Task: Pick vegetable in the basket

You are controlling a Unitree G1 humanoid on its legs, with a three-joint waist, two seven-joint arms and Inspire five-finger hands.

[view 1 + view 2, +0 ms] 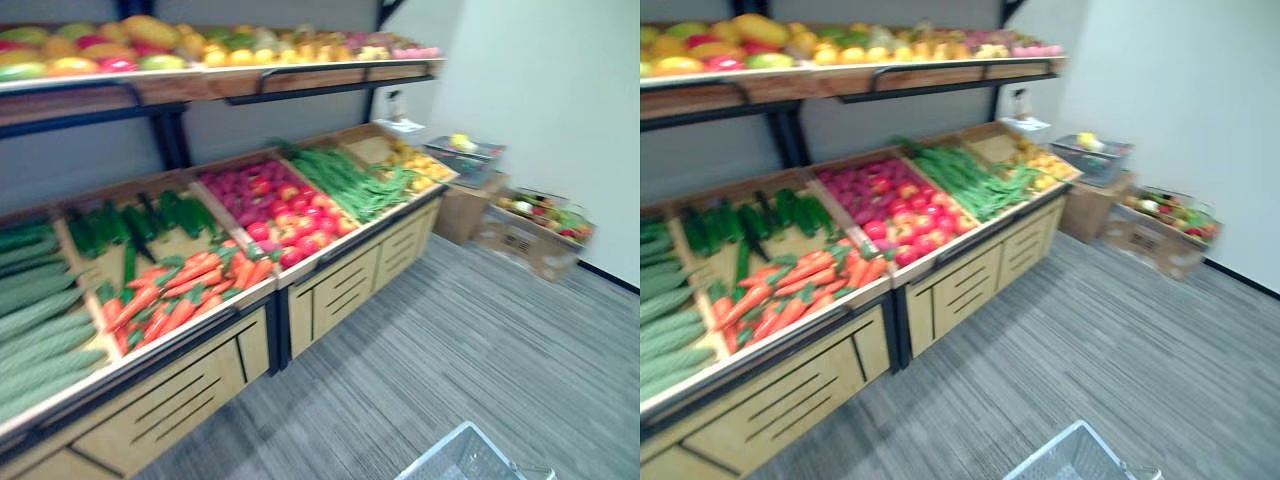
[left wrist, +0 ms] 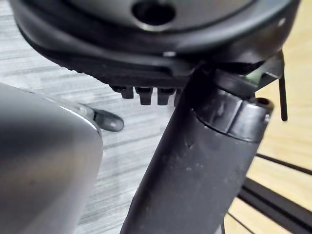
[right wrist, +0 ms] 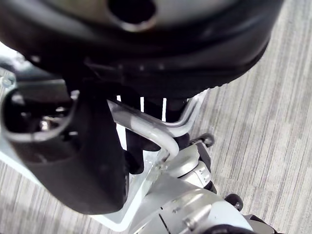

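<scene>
The stand's lower bins hold orange carrots (image 1: 180, 290), dark green cucumbers (image 1: 130, 225), long pale green bitter melons (image 1: 35, 320) and green beans (image 1: 345, 180). A white wire basket (image 1: 465, 455) hangs low at the right, over the floor and apart from the stand. In the right wrist view my right hand (image 3: 83, 161) is shut on the basket's handle (image 3: 146, 130), fingers curled under the wire. My left hand (image 2: 195, 170) hangs beside the stand's wooden front with its thumb straight, its fingers relaxed and nothing in it.
Red fruit (image 1: 275, 205) and yellow produce (image 1: 420, 165) fill other bins, and mixed fruit (image 1: 200, 45) lines the upper shelf. Cardboard boxes (image 1: 530, 235) and a grey crate (image 1: 465, 155) stand by the right wall. Grey striped floor stretches before the stand.
</scene>
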